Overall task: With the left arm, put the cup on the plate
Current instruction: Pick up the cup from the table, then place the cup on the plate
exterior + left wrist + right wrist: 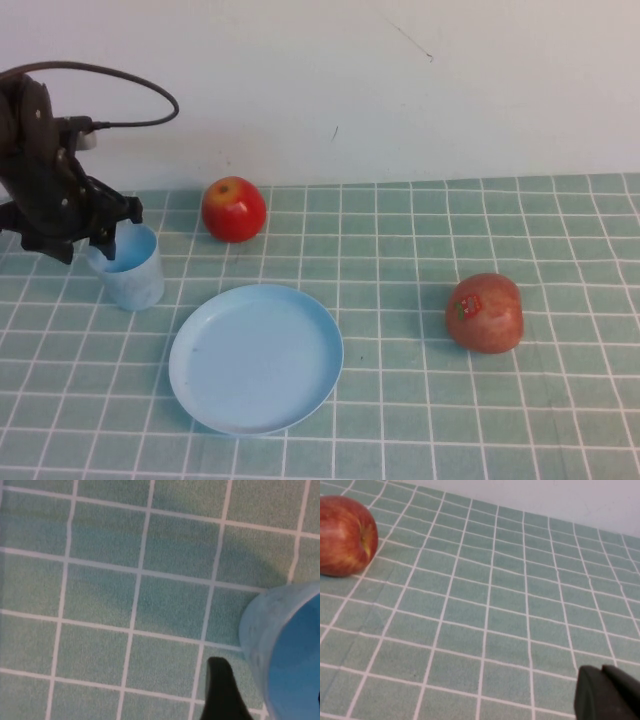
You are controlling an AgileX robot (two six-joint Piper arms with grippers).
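Observation:
The light-blue cup (130,270) stands upright on the tiled cloth at the left, just left of the round light-blue plate (256,357). The black left arm's gripper (105,238) sits at the cup's far-left rim. In the left wrist view the cup (280,645) fills the corner. The left gripper (270,680) is open and straddles the cup's wall: one finger (222,690) is outside with a small gap, and the other barely shows inside. The right gripper (600,672) is shut and empty, low over the cloth; it is out of the high view.
A red-yellow apple (234,208) lies behind the plate, close to the cup. A second red apple with a sticker (485,313) lies at the right; an apple (345,535) also shows in the right wrist view. A white wall bounds the far edge.

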